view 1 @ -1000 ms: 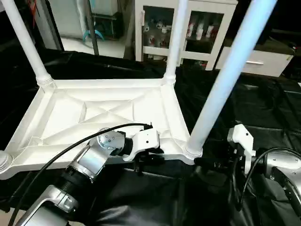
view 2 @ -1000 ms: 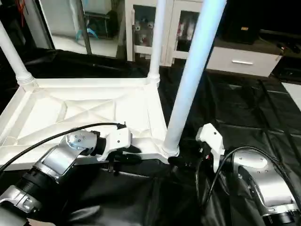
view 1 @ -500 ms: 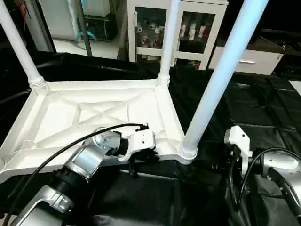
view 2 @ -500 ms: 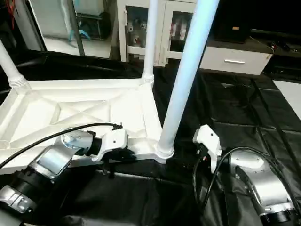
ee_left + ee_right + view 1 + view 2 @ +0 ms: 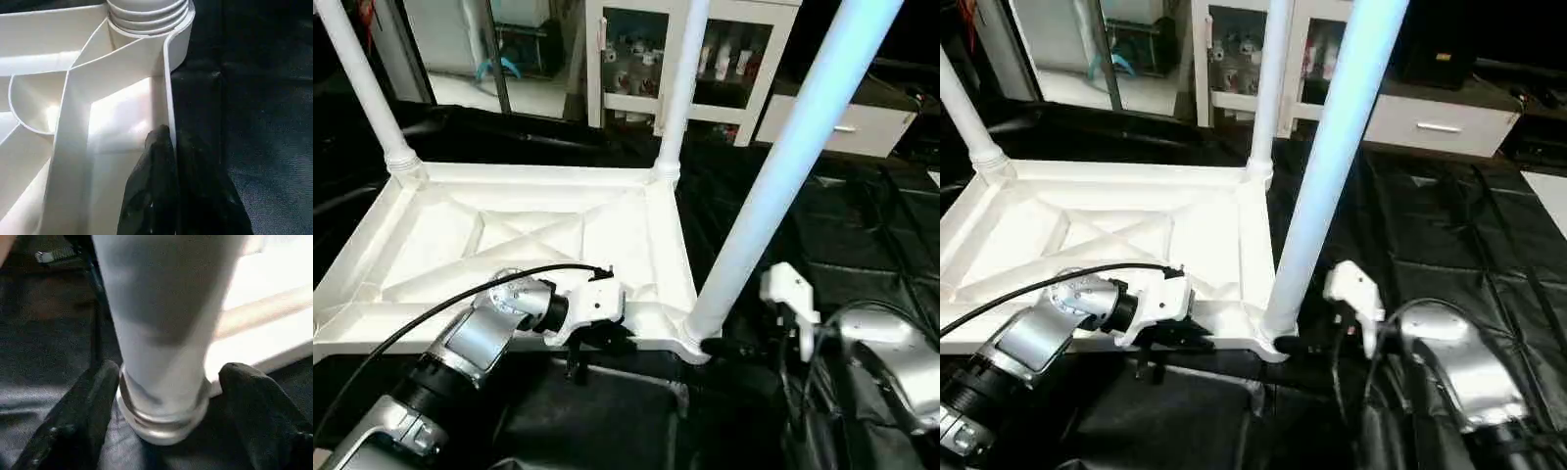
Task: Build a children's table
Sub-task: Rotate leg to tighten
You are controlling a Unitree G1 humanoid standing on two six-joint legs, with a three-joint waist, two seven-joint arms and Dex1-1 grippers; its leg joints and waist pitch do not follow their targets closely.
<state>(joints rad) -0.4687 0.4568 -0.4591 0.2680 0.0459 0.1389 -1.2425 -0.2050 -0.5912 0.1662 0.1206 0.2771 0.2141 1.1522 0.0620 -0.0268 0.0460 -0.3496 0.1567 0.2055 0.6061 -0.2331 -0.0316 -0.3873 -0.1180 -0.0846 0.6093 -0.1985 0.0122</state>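
The children's table top (image 5: 524,235) lies upside down on a black sheet, ribbed underside facing up. White legs stand in its far left corner (image 5: 362,88), far right corner (image 5: 680,88) and near right corner (image 5: 783,166). My left gripper (image 5: 597,343) is at the near rim, left of the near right corner. In the left wrist view its fingers (image 5: 156,161) are shut on that rim wall (image 5: 168,93). My right gripper (image 5: 720,345) is at the near right leg's base. In the right wrist view it (image 5: 166,377) stands open, one finger on each side of the leg's ringed collar (image 5: 164,416).
A white cabinet with glass doors (image 5: 705,59) and a white drawer unit (image 5: 832,127) stand behind the table. The black sheet (image 5: 862,225) covers the floor around it. A black cable (image 5: 440,313) arcs over my left forearm.
The whole picture has shifted with the camera. Both grippers keep their places at the near rim and at the near right leg's base.
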